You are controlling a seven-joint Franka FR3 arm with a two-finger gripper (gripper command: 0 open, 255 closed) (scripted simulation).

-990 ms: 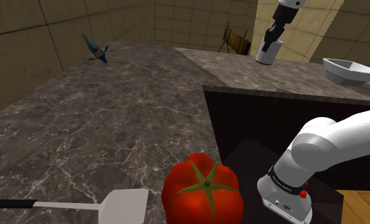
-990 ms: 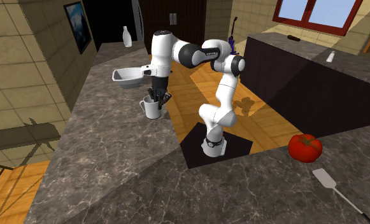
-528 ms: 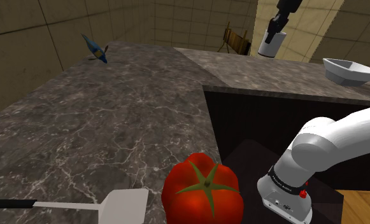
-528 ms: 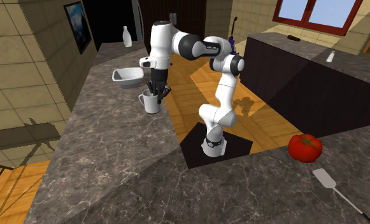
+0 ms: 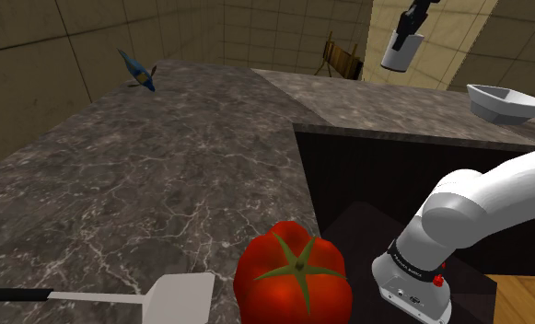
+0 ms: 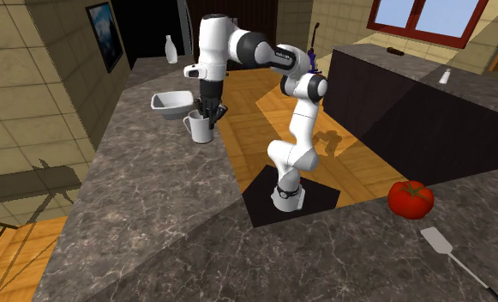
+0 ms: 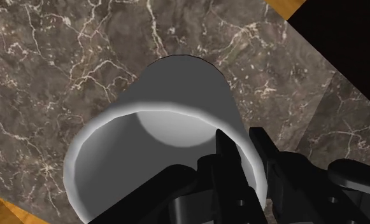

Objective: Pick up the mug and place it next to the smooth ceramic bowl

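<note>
Grab part looks sorted to me. The jaws are closed down on the wall of the mug [image 7: 170,127], with one finger [image 7: 228,159] inside the cup and the other on the outside, pinching the rim between them. The mug is plain pale grey and hangs right under the jaws, a bit tilted. From here it looks clear of the dark marble tabletop [image 6: 135,189], with nothing touching it underneath.

The bowl [image 6: 173,102], a white squarish one, sits on the tabletop lower than the jaws and off to one side of them. It's near the mug but not touching it.

I'd call it roughly halfway: the pick is done, the place isn't. As far as I can judge, what's left is bringing the mug down onto the bare stone just beside the bowl, getting it upright, and letting go. The tomato [image 5: 293,276] and spatula [image 5: 178,296] are well away from the jaws, so they shouldn't matter.
</note>
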